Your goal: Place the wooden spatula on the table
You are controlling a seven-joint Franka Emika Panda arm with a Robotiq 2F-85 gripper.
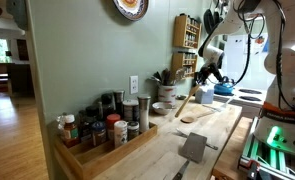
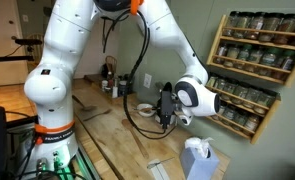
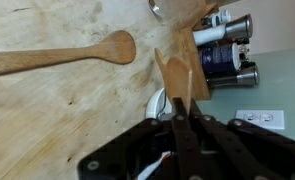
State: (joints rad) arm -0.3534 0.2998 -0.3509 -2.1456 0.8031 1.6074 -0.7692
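Observation:
My gripper [image 3: 184, 112] is shut on the wooden spatula [image 3: 181, 72], a flat light-tan blade that sticks out past the fingertips. In an exterior view the gripper [image 1: 203, 76] holds the spatula [image 1: 185, 104] slanted, its lower end just above the butcher-block table [image 1: 157, 150]. The gripper also shows in an exterior view [image 2: 167, 105], where the spatula is hard to make out. The table fills the left of the wrist view [image 3: 47, 120].
A pale wooden spoon with a rounded head [image 3: 62, 55] lies on the table, also seen in an exterior view [image 1: 199, 114]. A utensil crock [image 1: 165, 92], a tray of spice jars [image 1: 102, 135], a grey metal scraper [image 1: 194, 148] and a wall spice rack [image 2: 257, 60] are nearby.

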